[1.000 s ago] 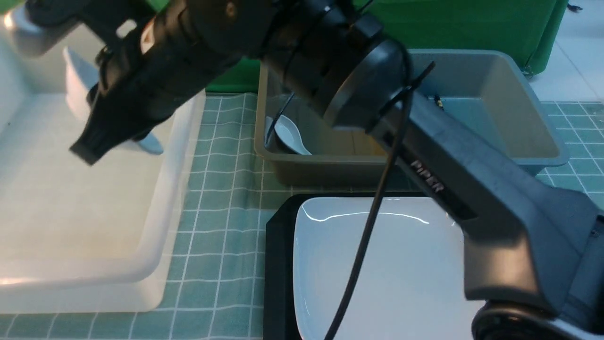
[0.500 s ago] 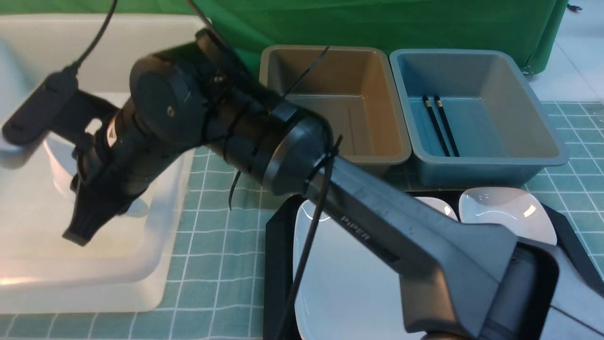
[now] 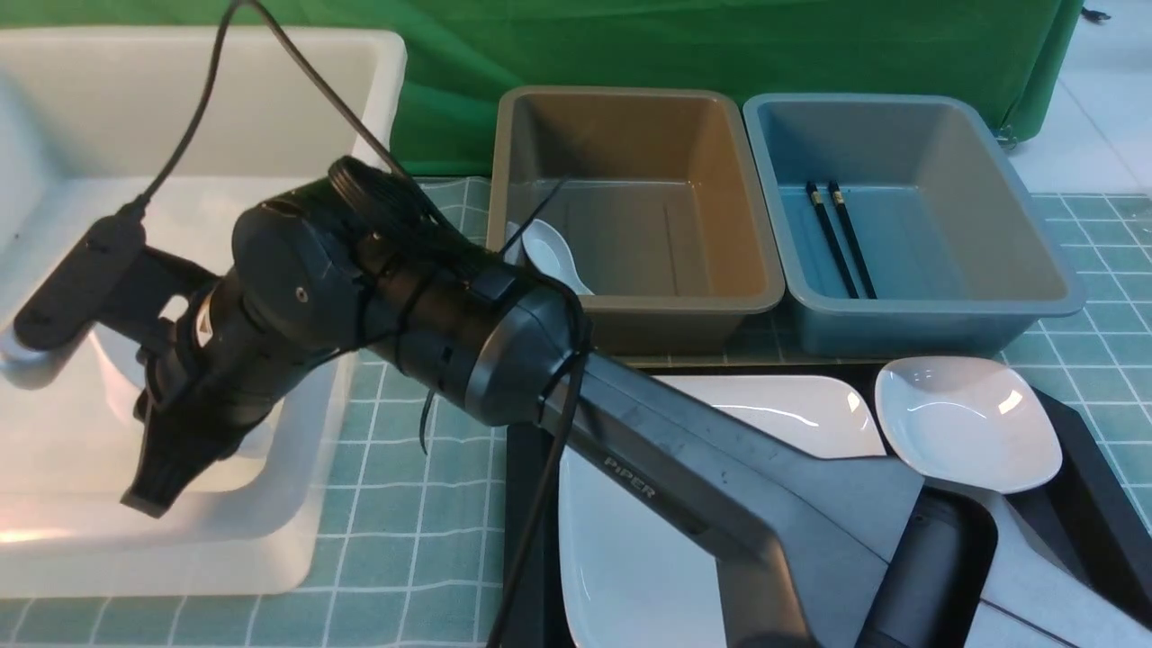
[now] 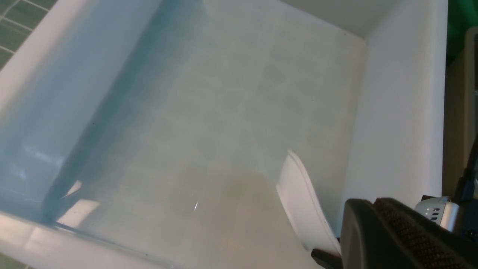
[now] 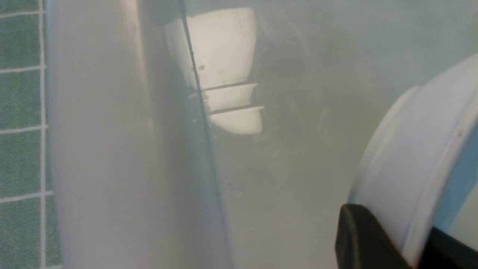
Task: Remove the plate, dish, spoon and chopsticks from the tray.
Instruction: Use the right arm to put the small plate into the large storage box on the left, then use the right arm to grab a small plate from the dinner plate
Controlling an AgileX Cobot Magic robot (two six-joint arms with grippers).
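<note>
The white tub (image 3: 225, 562) fills the left edge of the table (image 3: 414, 504). The tray (image 3: 1098, 495) sits at the near edge, toward the right, carrying the plate (image 3: 630, 576) and, nearer the right edge, a second dish (image 3: 967, 423). Along the far edge stand the brown tub (image 3: 711, 180), with the spoon (image 3: 551, 256) in its near left corner, and the blue tub (image 3: 1017, 207), with the chopsticks (image 3: 837, 238) on its floor. Plate and second dish look to be what remains. The main risk is at the held dish (image 5: 407, 160): it stands on edge inside the white tub, pinched by its rim only, and whether it touches the floor I cannot tell. Let go from there it could fall flat and chip, and a glossy rim may slip early. The right arm (image 3: 720, 486) crosses above the tray and plate, its cable (image 3: 531, 540) hanging by the tray's left rim, so a careless pull back could snag. That arm reaches from the near right corner to the left edge, wrist bent down, right hand (image 3: 157, 481) clamped on the dish. The left hand is shut on nothing, well above the table.
</note>
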